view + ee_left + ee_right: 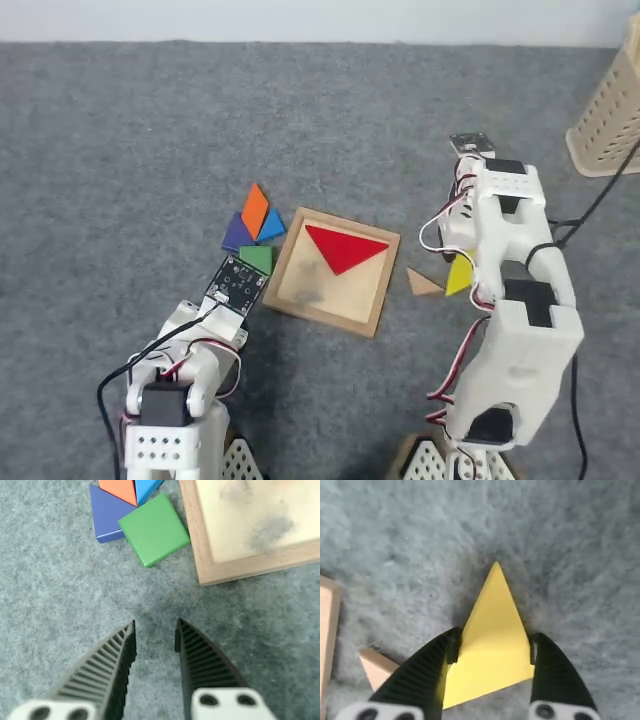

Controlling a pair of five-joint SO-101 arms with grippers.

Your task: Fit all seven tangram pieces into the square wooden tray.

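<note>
The square wooden tray lies mid-table with a red triangle in its far part. Left of it lie an orange parallelogram, a blue triangle, a purple piece and a green square. My left gripper hovers open over bare carpet, just short of the green square and the tray's corner. Right of the tray, my right gripper is shut on the yellow triangle, its fingers against two opposite edges. A small tan triangle lies beside it.
A pale slatted basket stands at the far right edge. Grey carpet covers the table, with free room behind and to the left of the pieces. The right arm's body hangs over the area right of the tray.
</note>
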